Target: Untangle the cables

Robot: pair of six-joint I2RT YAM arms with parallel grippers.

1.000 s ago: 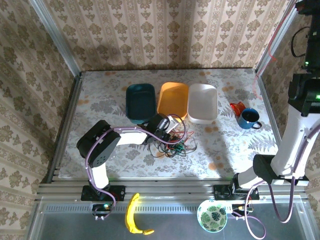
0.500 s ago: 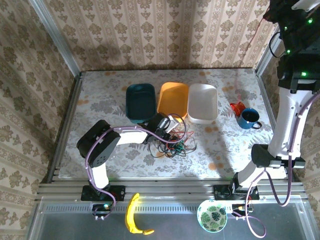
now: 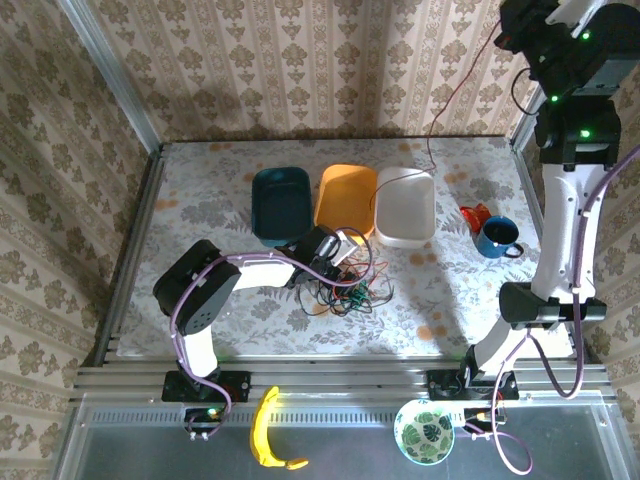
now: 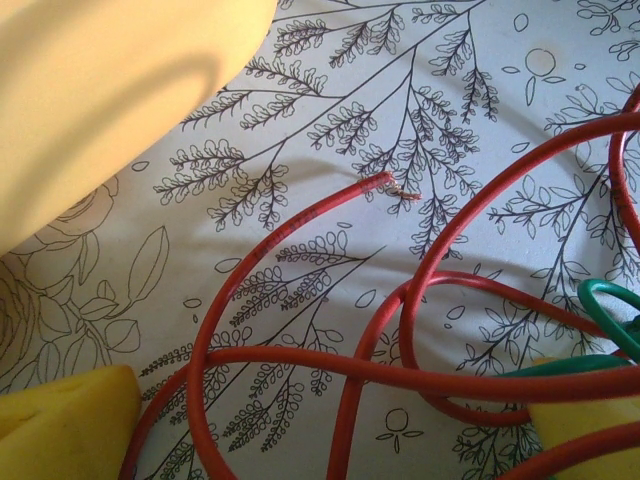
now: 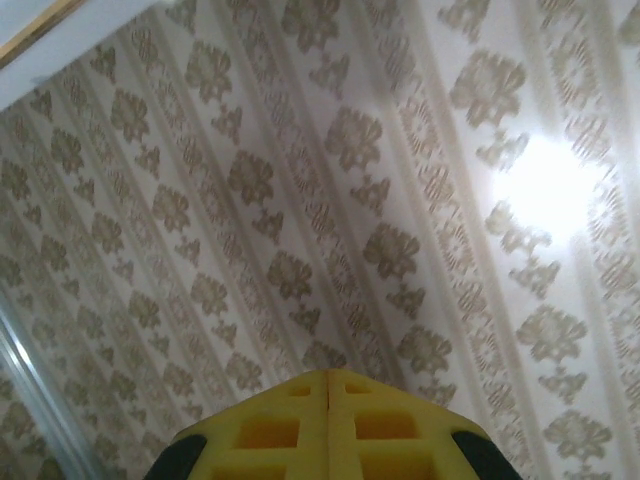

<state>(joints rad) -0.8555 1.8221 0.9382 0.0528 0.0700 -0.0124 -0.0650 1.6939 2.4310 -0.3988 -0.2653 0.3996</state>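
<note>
Left hand [image 4: 330, 425] is down on the counter [image 3: 200, 200], pads spread wide: one yellow fingertip [image 4: 60, 420] low on the left, the other at the far right edge, nothing pinched. Red loops of the cables [image 4: 300, 360] cross the gap between them, and a green cable [image 4: 610, 310] curls in by the right pad. One red strand ends in a bare tip [image 4: 385, 183] lying flat on the leaf-print cloth, just short of the blurred wall of the orange bin [image 4: 100, 90].

From above, that left hand [image 3: 340, 250] sits at the top edge of the tangle [image 3: 345, 290], a knot of red, black and green wire just below the orange bin [image 3: 346, 200]. A teal bin [image 3: 281, 203] and a white bin [image 3: 405, 205] flank it.

Up high now: the right hand [image 3: 515, 25] is raised far above the counter's right rear corner. Its wrist view shows the yellow pads [image 5: 290, 430] pressed together, aimed at the wallpaper. A single red cable [image 3: 432, 140] hangs from that hand and bends across the white bin's rim towards the tangle.

A blue mug [image 3: 497, 237] stands right of the white bin.
</note>
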